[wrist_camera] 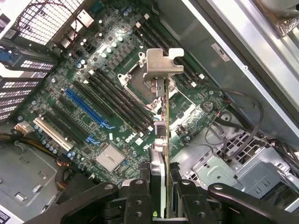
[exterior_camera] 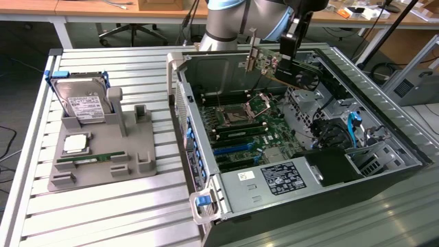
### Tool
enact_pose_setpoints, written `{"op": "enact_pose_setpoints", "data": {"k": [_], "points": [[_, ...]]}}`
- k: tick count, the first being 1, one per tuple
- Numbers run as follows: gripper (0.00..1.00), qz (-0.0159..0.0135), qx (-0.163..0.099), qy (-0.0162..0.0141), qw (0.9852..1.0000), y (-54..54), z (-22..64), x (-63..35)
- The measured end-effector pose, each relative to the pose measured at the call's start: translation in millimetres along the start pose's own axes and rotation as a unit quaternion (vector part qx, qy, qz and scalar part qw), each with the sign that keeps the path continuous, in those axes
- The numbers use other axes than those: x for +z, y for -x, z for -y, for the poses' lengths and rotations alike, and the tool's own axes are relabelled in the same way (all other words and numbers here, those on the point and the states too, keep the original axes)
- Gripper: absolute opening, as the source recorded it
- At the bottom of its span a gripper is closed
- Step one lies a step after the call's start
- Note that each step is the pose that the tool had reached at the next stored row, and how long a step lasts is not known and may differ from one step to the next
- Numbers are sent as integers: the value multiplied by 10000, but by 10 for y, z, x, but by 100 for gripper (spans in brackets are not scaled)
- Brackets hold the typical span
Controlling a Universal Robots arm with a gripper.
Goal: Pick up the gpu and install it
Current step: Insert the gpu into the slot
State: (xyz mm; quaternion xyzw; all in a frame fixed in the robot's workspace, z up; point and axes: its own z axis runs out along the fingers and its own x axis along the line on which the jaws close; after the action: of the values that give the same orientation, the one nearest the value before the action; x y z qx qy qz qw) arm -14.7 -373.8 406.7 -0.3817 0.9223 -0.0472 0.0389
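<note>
The gpu [exterior_camera: 293, 71] hangs in the air over the open computer case [exterior_camera: 205, 206], tilted, with its silver end bracket [exterior_camera: 252, 55] toward the case's back wall. My gripper [exterior_camera: 289, 47] comes down from above and is shut on the card's upper edge. In the wrist view the gpu [wrist_camera: 167, 135] shows edge-on between my fingers [wrist_camera: 140, 200], my gripper [wrist_camera: 166, 207] clamped on it, its bracket [wrist_camera: 161, 65] pointing away from me. Below it lies the motherboard [wrist_camera: 117, 70], with a blue slot [wrist_camera: 86, 109] off to one side of the card.
A grey holder [exterior_camera: 103, 154] on the slatted table at the exterior view's left carries a hard drive [exterior_camera: 81, 103], a CPU [exterior_camera: 74, 144] and a green RAM stick [exterior_camera: 89, 158]. Inside the case are a power supply [exterior_camera: 281, 177], cables [exterior_camera: 343, 128] and drive bays.
</note>
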Motion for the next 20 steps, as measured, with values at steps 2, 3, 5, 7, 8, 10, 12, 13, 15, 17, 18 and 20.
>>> {"op": "enact_pose_setpoints", "data": {"k": [2, 3, 5, 7, 8, 10, 12, 13, 15, 17, 18, 20], "points": [[27, 3, -26, 1, 10000, 0, 0, 0], [27, 4, -37, 1, 10000, 0, 0, 0], [27, 8, -65, 2, 10000, 0, 0, 0], [27, 10, -88, 3, 10000, 0, 0, 0], [27, 11, -98, 3, 10000, 0, 0, 0], [27, 15, -131, 4, 9999, 0, 0, 0], [27, 20, -174, 6, 9998, 0, 0, 0], [27, 23, -197, 7, 9998, 0, 0, 0], [27, 26, -225, 8, 9997, 0, 0, 0], [27, 32, -273, 10, 9996, 0, 0, 0], [27, 34, -293, 10, 9996, 0, 0, 0], [27, 37, -316, 11, 9995, 0, 0, 0]]}}
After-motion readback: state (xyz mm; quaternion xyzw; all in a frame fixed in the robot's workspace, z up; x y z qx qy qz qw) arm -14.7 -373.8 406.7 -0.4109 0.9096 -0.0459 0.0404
